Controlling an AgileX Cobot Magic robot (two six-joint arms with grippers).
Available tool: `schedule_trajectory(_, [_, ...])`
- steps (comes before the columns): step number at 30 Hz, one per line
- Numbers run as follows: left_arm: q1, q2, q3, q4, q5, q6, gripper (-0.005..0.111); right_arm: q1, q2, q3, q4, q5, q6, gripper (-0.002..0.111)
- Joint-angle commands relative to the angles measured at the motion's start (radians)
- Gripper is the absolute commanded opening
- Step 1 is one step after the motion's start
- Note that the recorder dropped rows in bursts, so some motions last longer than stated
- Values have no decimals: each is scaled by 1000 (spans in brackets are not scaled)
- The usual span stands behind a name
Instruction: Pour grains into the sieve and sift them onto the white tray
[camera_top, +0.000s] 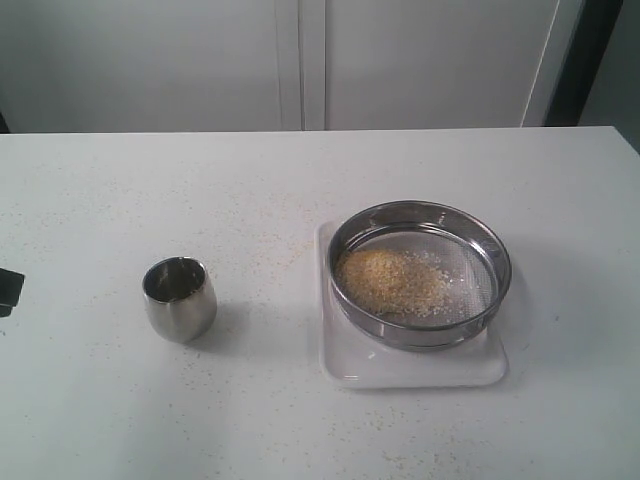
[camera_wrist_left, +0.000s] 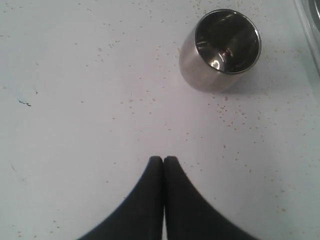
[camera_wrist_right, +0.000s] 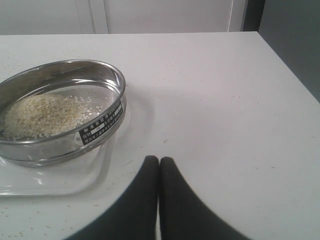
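Note:
The round steel sieve (camera_top: 420, 273) rests on the white tray (camera_top: 420, 370), right of the table's middle. A heap of golden and pale grains (camera_top: 392, 282) lies on its mesh; the right wrist view shows the sieve (camera_wrist_right: 60, 112), the grains (camera_wrist_right: 42, 116) and the tray (camera_wrist_right: 50, 182) too. A small steel cup (camera_top: 179, 298) stands upright and looks empty at the left; in the left wrist view the cup (camera_wrist_left: 221, 49) is apart from my left gripper (camera_wrist_left: 163, 160), which is shut and holds nothing. My right gripper (camera_wrist_right: 159, 160) is shut, empty, beside the tray.
Stray grains speckle the white tabletop (camera_top: 300, 200) around the cup and the tray. The table's right edge (camera_wrist_right: 287, 65) drops off beyond the sieve. A dark piece of the left arm (camera_top: 8, 290) shows at the exterior view's left border. White cabinet panels stand behind.

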Motion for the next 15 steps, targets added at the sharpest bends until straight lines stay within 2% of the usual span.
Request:
schedule_trajectory(1, [-2, -10, -5, -9, 14, 7, 0, -1, -5, 6, -6, -14, 3, 0])
schedule_trajectory(11, [-2, -117, -5, -6, -49, 5, 0, -1, -5, 6, -6, -14, 3, 0])
schedule_trajectory(15, [22, -166, -5, 2, -61, 5, 0, -1, -5, 6, -6, -14, 3, 0])
